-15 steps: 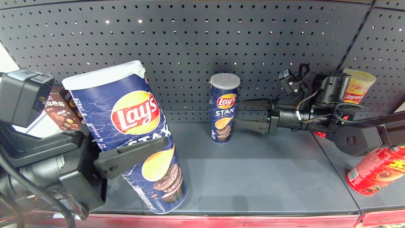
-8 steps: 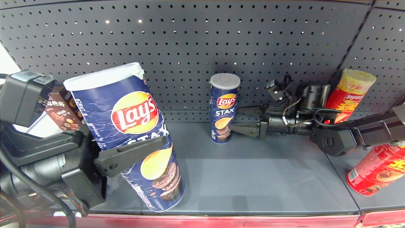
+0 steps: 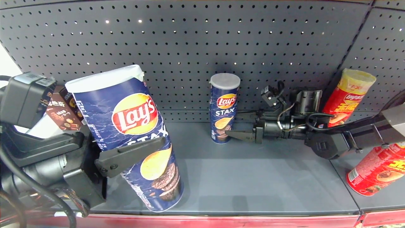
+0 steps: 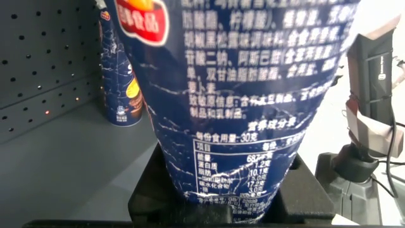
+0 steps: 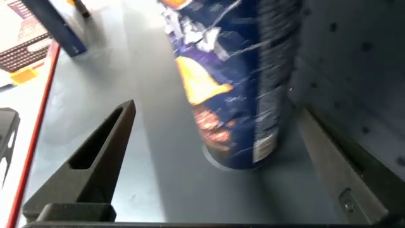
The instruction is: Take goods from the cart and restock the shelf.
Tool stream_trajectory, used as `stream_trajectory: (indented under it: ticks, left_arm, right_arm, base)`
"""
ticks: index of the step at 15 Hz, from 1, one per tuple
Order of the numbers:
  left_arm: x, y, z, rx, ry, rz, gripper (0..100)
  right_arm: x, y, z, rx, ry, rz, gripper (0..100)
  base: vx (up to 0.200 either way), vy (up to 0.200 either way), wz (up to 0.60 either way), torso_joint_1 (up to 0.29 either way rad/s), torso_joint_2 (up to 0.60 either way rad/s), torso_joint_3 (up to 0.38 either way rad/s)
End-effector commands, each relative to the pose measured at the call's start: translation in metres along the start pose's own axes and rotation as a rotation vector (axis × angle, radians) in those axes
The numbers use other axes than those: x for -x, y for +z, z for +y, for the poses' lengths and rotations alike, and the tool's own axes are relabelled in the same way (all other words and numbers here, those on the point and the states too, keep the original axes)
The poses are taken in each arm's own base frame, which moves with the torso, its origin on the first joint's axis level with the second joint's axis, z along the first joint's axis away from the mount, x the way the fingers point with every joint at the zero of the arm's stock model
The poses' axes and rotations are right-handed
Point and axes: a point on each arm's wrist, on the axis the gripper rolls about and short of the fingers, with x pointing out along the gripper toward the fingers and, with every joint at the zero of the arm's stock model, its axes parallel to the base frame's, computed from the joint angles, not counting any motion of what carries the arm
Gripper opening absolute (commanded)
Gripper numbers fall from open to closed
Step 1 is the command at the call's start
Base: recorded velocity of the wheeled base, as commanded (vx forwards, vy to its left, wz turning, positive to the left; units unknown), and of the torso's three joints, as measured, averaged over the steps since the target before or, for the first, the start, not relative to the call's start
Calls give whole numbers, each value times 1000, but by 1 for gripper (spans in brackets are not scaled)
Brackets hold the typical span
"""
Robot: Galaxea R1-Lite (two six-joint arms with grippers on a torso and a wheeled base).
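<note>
The held can (image 3: 126, 120) is clamped at mid-body by the left gripper (image 3: 139, 148), one finger (image 3: 133, 155) being laid across its front and the other hidden behind it. With the shelf (image 3: 253, 180) read as a clock face, 12 at the pegboard (image 3: 202, 41), this can is placed at about 8 o'clock. It is tilted, with the lid leaned toward 9 o'clock. The mid-body grasp is judged to leave the base free for setting down; whether the base already rests on the shelf cannot be told.

The back can (image 3: 224, 109) is stood upright at 12 o'clock, just before the pegboard. The right gripper (image 3: 234, 123) is brought in from 3 o'clock, low, with its jaws apart and the can's lower part between the fingertips; contact cannot be confirmed. In the right wrist view the back can (image 5: 247, 82) is seen between the two spread fingers (image 5: 95, 158). This hold is judged to be meant for steadying or shifting the can, so that a row may be formed.

A red can (image 3: 348, 95) is stood against the pegboard at 2 o'clock, and another (image 3: 376, 171) is stood on its base at 4 o'clock. A box (image 3: 61, 110) is kept at 10 o'clock.

Bare deck is left from the centre to 5 o'clock. The red lip (image 3: 221, 220) at 6 o'clock lies just beneath the held can's base, so little margin is offered there. Little room is left behind the back can for the far finger.
</note>
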Motion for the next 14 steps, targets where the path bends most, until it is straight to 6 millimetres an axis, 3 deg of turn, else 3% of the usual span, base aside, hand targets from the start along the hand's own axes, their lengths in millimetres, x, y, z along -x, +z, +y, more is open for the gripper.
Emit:
stream_trajectory:
  ticks: [1,5,10,12,14]
  left_arm:
    - [0,0,0,0,1,2,0]
    - [0,-1,0,2,2,4,0]
    - [0,-2,0,5,2,7,0]
    - [0,-2,1,6,5,8,0]
    - [-1,-3,3,8,8,14,0]
  right_arm:
    - [6,6,8,9,2,-4,100]
    - [14,8,23,16,15,5,100]
    - [21,12,-8,42,-59,-18,100]
    - [17,12,-16,50,-62,-25,100]
    - [-1,8,-13,51,-25,-26,100]
  base:
    - [0,0,0,0,0,0]
    - [0,0,0,0,0,0]
    - [0,0,0,0,0,0]
    - [0,0,0,0,0,0]
    - [0,0,0,0,0,0]
